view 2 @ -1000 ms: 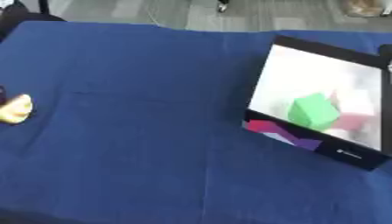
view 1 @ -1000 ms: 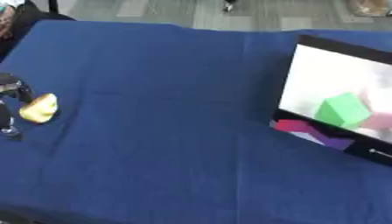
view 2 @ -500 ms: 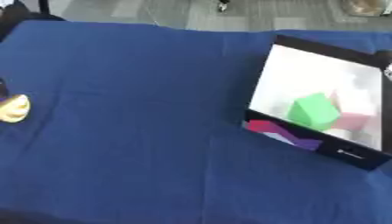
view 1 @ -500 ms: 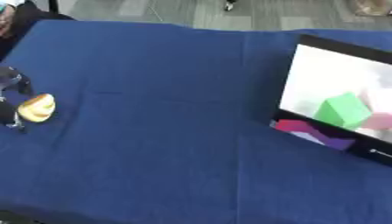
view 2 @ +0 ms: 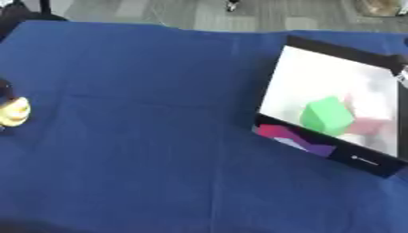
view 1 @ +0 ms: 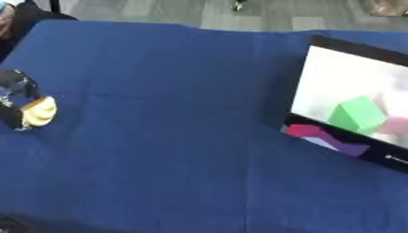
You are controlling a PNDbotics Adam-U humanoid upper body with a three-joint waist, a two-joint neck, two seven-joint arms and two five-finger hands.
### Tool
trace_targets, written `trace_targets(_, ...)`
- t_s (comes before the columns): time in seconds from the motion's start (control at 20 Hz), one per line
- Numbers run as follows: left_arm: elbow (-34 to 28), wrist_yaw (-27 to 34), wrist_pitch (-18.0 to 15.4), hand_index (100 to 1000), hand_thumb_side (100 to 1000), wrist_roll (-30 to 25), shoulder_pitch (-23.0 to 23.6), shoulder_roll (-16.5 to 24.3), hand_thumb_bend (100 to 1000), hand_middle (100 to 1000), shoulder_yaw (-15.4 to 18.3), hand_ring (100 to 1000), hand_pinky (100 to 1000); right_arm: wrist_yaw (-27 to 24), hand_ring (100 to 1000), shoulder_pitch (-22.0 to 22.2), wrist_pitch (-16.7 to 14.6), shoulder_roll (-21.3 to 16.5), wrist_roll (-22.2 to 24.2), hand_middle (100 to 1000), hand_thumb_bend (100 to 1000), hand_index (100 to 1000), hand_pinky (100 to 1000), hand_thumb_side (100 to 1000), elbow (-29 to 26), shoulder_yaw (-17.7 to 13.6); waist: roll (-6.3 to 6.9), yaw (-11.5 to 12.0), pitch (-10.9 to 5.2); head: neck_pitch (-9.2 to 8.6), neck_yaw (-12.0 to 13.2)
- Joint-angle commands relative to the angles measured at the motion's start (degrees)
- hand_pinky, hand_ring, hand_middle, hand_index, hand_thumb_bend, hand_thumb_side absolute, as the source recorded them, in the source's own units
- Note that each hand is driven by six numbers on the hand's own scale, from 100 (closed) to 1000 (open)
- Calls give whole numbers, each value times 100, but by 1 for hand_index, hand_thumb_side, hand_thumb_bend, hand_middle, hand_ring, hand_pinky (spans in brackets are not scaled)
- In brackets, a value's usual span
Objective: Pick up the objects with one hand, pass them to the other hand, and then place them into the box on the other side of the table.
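Observation:
A small yellow object [view 1: 40, 111] sits at the far left edge of the blue table, and my left hand [view 1: 14, 93] curls around it from the left, dark fingers showing above and below it. On the right stands a black box [view 1: 343, 73] with a white inside, tilted toward me. A green cube [view 1: 356, 114] and a pink thing [view 1: 395, 124] lie in it. My right hand just shows at the right edge of the right eye view.
The blue cloth [view 1: 175, 136] covers the whole table between my left hand and the box. The box's near flap [view 1: 323, 136] carries magenta and purple print. Grey floor lies beyond the far edge.
The left hand's fingers have drawn in closer around the yellow object. The object has stayed at nearly the same spot, and the box has not moved.

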Motion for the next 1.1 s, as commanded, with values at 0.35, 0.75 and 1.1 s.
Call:
trace_targets(0.35,-61,224,100,548,100,-196,-129,71,418,585,47,723,722,19,843,2,-19,-145,24,697,334,920,860,248,-90,-46,-54,-4,-39,8,-30)
trace_targets(0.75,-612,763,153,532,100,-1084,-271,472,488,562,-40,699,708,62,843,111,7,-171,-19,697,332,921,860,251,-90,-69,-2,62,-104,63,-99)
trace_targets(1.1,-908,872,230,530,100,-1440,-305,582,497,557,-94,692,702,65,844,154,2,-186,-24,697,327,921,861,251,-90,-78,15,71,-141,74,-119)
